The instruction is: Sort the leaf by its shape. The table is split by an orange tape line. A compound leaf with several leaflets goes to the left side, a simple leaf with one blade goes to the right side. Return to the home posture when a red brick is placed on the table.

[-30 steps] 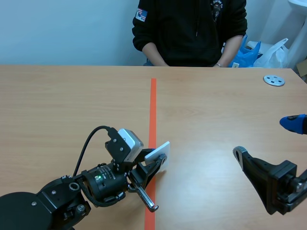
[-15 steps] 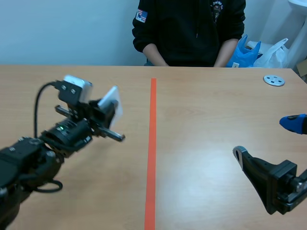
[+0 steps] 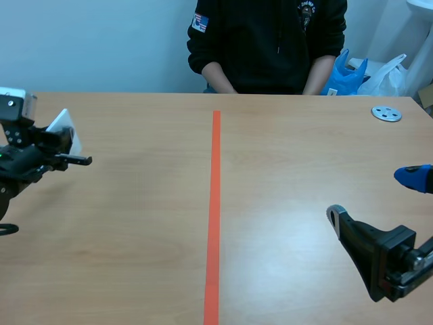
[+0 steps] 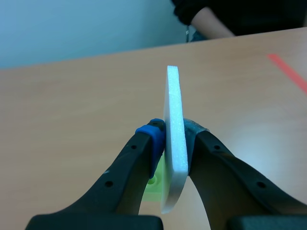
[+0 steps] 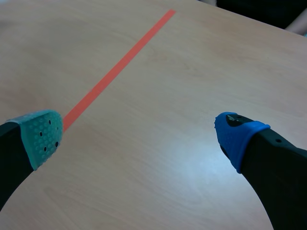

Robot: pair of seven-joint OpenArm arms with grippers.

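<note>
"Looking across the table (image 3: 135, 230), I see the orange tape line (image 3: 214, 203) splitting it down the middle and a person (image 3: 270, 40) seated at the far end. Where's the leaf?"

"On a white card (image 4: 173, 96), I take it. The left gripper (image 4: 172, 133) has it: both fingers closed against its two faces, clamping it. The left arm (image 3: 20, 166) holds it up by the table's left edge, well apart from the line and, it seems, clear of the wood."

"And the other?"

"The right gripper (image 5: 141, 136) hangs over the right half, fingers spread wide, nothing between them, well apart from the card."

"How does the card sit?"

"On edge. Its long axis runs ahead of the fingers, flat faces turned sideways. To lay it on the left side, I'd judge the wrist must roll until a face looks down, then lower."

"Can you read the leaf?"

"No. The scene view shows a pale tilted face, too small to make out. The wrist view gives only the thin rim and a sliver of green (image 4: 154, 184) low on one face, by the blue pad (image 4: 152, 132). Compound or simple, I can't tell."
</note>
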